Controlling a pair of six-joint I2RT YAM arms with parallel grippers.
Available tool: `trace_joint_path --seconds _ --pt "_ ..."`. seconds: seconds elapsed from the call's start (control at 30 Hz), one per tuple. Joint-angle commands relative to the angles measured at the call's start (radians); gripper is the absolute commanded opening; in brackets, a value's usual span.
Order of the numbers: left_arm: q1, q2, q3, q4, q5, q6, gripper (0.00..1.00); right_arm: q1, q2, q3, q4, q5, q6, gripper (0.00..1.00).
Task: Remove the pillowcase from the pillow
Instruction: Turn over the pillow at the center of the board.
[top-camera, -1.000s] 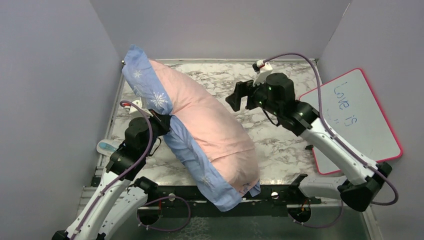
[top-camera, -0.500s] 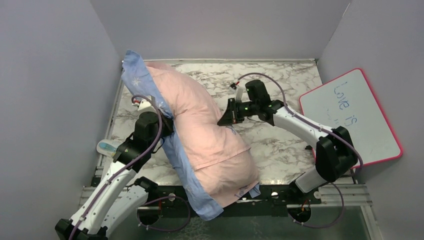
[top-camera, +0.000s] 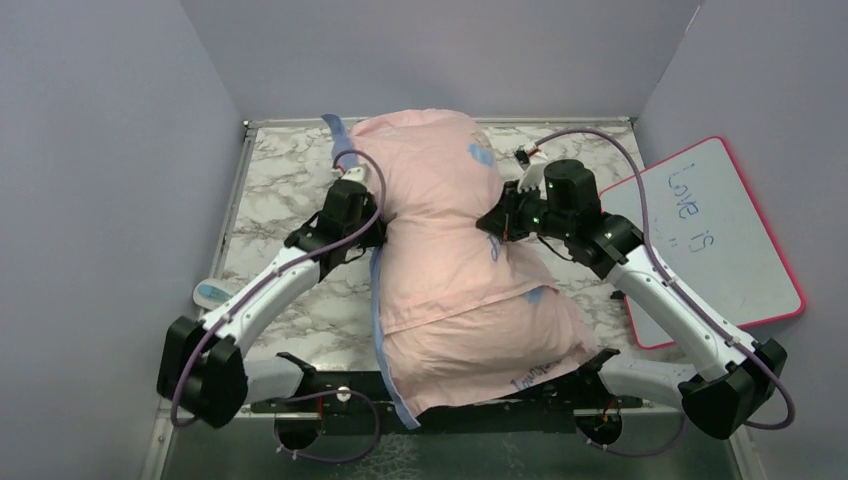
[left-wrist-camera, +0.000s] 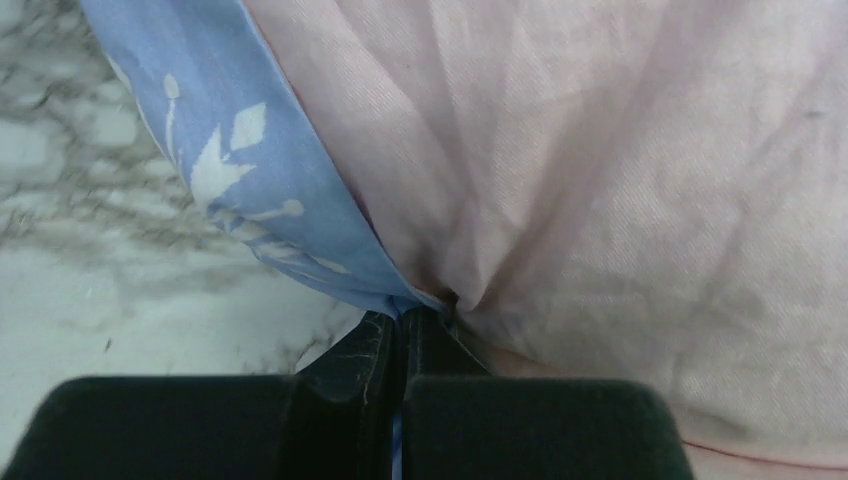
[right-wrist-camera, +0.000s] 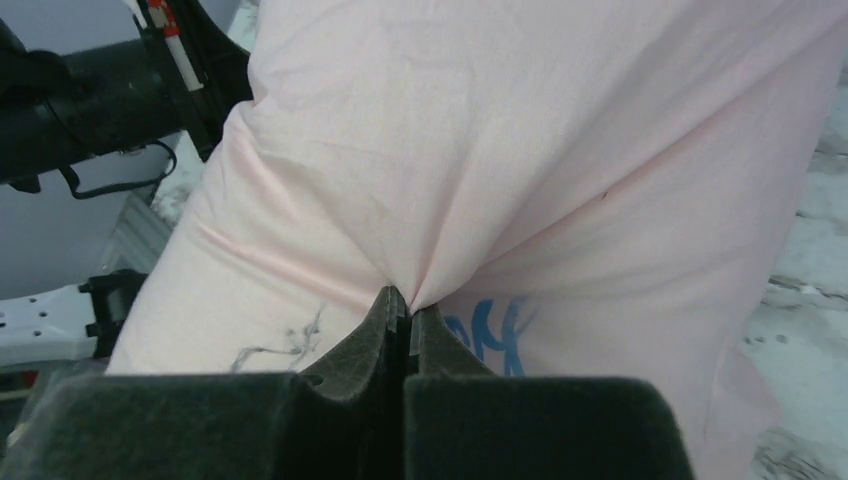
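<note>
With the left end effector (left-wrist-camera: 420, 312) clamping the pillowcase (top-camera: 450, 280) at 9 o'clock, the right end effector (right-wrist-camera: 405, 300) has just pinched it at 3 o'clock, seemingly ready for stripping.

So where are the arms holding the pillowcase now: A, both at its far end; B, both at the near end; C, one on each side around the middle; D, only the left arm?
C: the left fingers and right fingers each pinch the pillowcase on opposite sides, about mid-length.
</note>
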Motion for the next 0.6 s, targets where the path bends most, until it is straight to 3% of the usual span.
trace_joint_path --seconds 0.0,0.13,0.17,0.23,0.27,0.3,0.37,0.47,0.57 --pt "0.038 0.2 0.271 0.191 0.14 0.107 0.0 0.02 -0.047 0.036 0.018 0.113 -0.022 0.01" --pt "0.182 0.327 0.368 0.203 0.335 0.077 0.0 0.02 -0.004 0.053 -0.066 -0.025 -0.033 0.07" --pt "0.208 0.352 0.376 0.185 0.37 0.076 0.04 0.02 -0.014 0.034 -0.052 -0.055 -0.029 0.14" --pt "0.25 0.373 0.379 0.126 0.4 0.088 0.17 0.02 -0.043 -0.004 -0.021 -0.058 -0.03 0.42" --pt "0.259 0.367 0.362 0.111 0.409 0.097 0.29 0.019 -0.056 -0.016 -0.02 -0.021 -0.029 0.57" --pt "0.265 0.352 0.339 0.105 0.407 0.101 0.4 0.019 -0.065 -0.019 -0.027 0.028 -0.031 0.65" --pt "0.279 0.305 0.279 0.099 0.391 0.101 0.62 0.019 -0.067 -0.006 -0.065 0.134 -0.038 0.74" --pt "0.299 0.227 0.244 0.032 0.322 0.135 0.85 0.019 -0.039 0.036 -0.128 0.232 -0.065 0.83" --pt "0.317 0.152 0.236 -0.057 0.238 0.166 0.96 0.019 0.002 0.066 -0.166 0.356 -0.046 0.9"
